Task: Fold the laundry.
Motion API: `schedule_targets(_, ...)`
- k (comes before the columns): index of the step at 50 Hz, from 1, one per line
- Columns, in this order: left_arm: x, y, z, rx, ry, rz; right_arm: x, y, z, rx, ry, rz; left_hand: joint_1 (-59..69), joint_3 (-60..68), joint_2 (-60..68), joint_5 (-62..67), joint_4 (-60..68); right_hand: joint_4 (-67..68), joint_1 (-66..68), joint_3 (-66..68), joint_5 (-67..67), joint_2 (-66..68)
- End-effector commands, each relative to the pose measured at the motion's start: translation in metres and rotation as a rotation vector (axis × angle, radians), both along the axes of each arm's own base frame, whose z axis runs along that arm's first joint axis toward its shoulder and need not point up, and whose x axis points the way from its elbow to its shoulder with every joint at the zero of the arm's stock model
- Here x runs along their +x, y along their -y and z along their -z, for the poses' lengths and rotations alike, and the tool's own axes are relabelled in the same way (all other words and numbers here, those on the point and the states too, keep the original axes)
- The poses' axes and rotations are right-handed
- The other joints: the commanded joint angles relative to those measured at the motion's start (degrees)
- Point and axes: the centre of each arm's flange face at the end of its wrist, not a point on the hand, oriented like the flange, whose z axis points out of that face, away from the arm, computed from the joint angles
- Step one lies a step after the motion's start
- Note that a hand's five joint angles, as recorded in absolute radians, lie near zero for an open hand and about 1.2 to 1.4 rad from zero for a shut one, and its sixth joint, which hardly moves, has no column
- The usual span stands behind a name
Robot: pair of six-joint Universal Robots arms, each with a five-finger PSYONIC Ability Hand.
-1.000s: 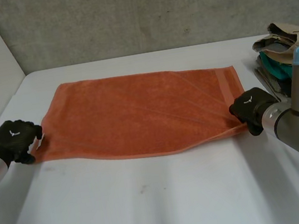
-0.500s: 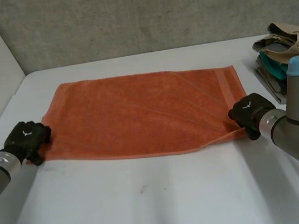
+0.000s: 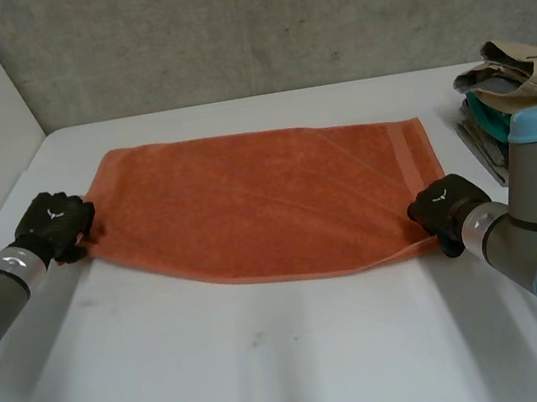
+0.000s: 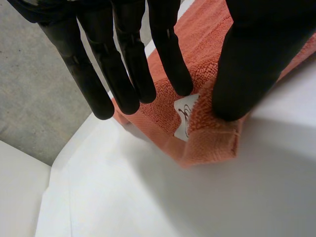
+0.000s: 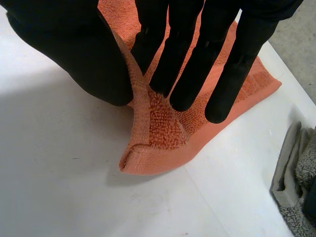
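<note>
Left hand (image 3: 54,221) forward, label (image 4: 185,117) on towel (image 3: 259,202)

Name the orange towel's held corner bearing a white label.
The corner of the orange terry towel in the left robot hand: white label shows; none at the right robot hand.

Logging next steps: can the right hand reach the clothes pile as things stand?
Probably not yet: the right hand pinches a towel corner, though nothing stands between it and the clothes pile.

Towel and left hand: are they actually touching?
Touching. The left wrist view shows the left hand pinching a corner of the towel between thumb and fingers.
</note>
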Motion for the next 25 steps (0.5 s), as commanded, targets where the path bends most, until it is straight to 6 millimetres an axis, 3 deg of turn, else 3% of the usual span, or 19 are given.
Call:
schedule_targets(1,0.003,-0.005,0.005,0.031,-0.004,-0.009,0.0,0.0,0.0,-0.001,0.0,0.0,24.76,24.62,24.52,25.58,24.6,11.21,14.94,11.63,12.46,12.33)
schedule_targets(8,0.01,-0.015,0.009,0.08,-0.016,-0.03,0.0,0.001,-0.003,-0.008,0.001,0.003,26.78,26.64,26.55,27.6,26.62,11.21,14.94,11.63,12.46,12.33)
schedule_targets(16,0.013,-0.053,-0.033,0.1,-0.018,-0.047,-0.004,-0.002,-0.013,0.001,-0.017,0.005,26.78,26.64,26.55,27.6,26.62,11.21,14.94,11.63,12.46,12.33)
schedule_targets(20,0.013,-0.089,-0.053,0.135,-0.004,-0.055,-0.011,-0.027,-0.038,0.089,-0.079,-0.02,26.78,26.64,26.55,27.6,26.62,11.21,14.94,11.63,12.46,12.33)
schedule_targets(25,0.027,-0.137,-0.069,0.212,0.064,-0.104,-0.032,-0.082,-0.043,0.334,-0.286,-0.114,26.78,26.64,26.55,27.6,26.62,11.21,14.94,11.63,12.46,12.33)
